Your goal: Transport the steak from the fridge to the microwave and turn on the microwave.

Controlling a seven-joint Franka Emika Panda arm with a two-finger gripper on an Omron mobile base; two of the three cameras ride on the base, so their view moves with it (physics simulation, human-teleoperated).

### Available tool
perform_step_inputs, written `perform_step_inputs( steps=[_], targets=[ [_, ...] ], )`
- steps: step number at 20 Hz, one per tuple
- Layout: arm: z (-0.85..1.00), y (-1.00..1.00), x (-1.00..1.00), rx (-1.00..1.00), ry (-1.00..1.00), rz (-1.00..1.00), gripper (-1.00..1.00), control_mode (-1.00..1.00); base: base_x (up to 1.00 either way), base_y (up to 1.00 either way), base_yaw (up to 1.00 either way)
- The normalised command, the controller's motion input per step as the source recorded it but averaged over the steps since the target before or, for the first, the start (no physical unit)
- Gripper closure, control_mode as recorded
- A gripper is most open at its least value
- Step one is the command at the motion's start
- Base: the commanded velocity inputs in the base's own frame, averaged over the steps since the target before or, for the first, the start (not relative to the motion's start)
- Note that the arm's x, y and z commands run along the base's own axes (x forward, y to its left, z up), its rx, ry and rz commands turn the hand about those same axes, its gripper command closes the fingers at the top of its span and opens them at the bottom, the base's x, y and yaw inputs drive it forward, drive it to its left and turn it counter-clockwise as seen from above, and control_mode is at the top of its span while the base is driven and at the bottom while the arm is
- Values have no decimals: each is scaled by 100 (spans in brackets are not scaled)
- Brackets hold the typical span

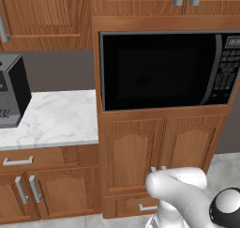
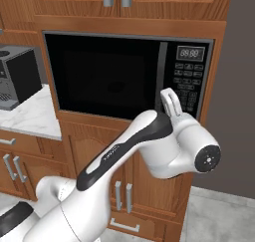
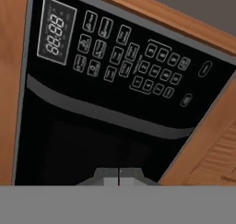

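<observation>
1. Because the microwave [image 2: 124, 76] has its door closed and the gripper [image 2: 171, 102] stands right before the keypad [image 2: 188, 81], I judge the step in hand to be the start press, the last part of the task.
2. The jaws are together with nothing between them; a shut tip makes one narrow point, better for hitting a single small button than two spread fingers.
3. In the right base view the gripper points up and forward at the lower keypad, near it; whether it touches I cannot tell.
4. The hand view is rolled, so the keypad [image 3: 133, 57] runs across the top and the display [image 3: 55, 32] sits at upper left; the fingertips [image 3: 119, 174] aim below the buttons, at the dark door glass [image 3: 92, 149].
5. The steak is out of sight behind that dark glass, or elsewhere; I cannot tell.
6. The small black appliance [image 1: 11, 88] on the worktop [image 1: 56, 119] stands well to the left and plays no part here.
7. The risk, as I judge it, is pressing a neighbouring button, as they sit close together.
</observation>
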Motion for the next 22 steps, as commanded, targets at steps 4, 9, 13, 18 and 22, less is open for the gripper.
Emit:
perform_step_inputs(
  steps=[4,9,13,18,22],
  targets=[
    [0,-14,0,17,11,-2,100,-100,0,0,0],
    [-4,-12,4,16,10,-4,100,-100,0,0,0],
    [-8,-5,10,13,7,-6,100,-100,0,0,0],
    [-13,-2,8,9,4,-7,100,-100,0,0,0],
    [-16,0,2,6,1,-7,100,-100,0,0,0]
  ],
)
